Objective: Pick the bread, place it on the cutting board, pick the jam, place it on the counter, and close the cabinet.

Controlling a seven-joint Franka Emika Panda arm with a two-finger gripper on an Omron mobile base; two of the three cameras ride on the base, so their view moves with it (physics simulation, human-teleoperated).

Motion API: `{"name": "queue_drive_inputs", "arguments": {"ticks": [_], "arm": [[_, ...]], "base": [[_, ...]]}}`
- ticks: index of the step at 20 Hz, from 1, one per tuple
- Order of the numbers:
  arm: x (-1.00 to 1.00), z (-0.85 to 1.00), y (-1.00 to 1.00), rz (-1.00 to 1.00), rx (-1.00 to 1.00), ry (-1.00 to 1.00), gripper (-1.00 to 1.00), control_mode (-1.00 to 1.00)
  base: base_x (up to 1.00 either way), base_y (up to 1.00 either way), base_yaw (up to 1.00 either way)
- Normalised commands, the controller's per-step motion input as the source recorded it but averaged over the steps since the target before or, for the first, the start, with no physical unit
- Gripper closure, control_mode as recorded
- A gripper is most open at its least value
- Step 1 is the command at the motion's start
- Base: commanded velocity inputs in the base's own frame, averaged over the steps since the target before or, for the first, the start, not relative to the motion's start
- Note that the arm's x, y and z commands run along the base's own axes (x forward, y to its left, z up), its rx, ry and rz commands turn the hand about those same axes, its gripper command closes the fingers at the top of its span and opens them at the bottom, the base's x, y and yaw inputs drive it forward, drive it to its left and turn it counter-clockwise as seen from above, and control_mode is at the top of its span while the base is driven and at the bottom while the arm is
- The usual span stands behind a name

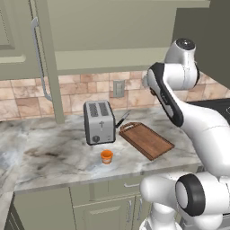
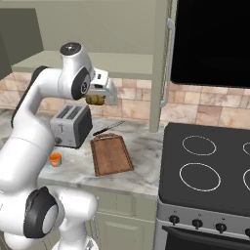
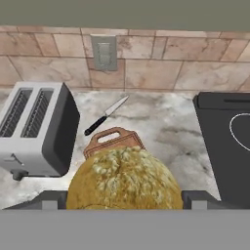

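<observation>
You have round golden-brown bun (image 3: 124, 178) clamped in gripper (image 2: 97, 99), high above reddish-brown wooden cutting board (image 2: 111, 154) near worktop (image 1: 54, 152) front edge. Bun likely light, soft, crumbly: keep squeeze gentle, across middle.

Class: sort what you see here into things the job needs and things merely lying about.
Job: bread held in the gripper, cutting board, jam on the counter, open cabinet.
Lying about: toaster, knife, stove, wall socket.

The cutting board (image 2: 112, 154) lies bare, hemmed by the toaster (image 2: 72, 125) and knife (image 2: 108, 128).
</observation>
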Motion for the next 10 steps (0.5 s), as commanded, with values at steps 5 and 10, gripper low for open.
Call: {"name": "queue_drive_inputs", "arguments": {"ticks": [5, 10], "arm": [[0.0, -0.59, 0.0, 0.0, 0.0, 0.06, 1.0, -1.0], [0.0, -0.56, 0.0, 0.0, 0.0, 0.04, 1.0, -1.0]], "base": [[0.0, 0.0, 0.0], [0.0, 0.0, 0.0]]}}
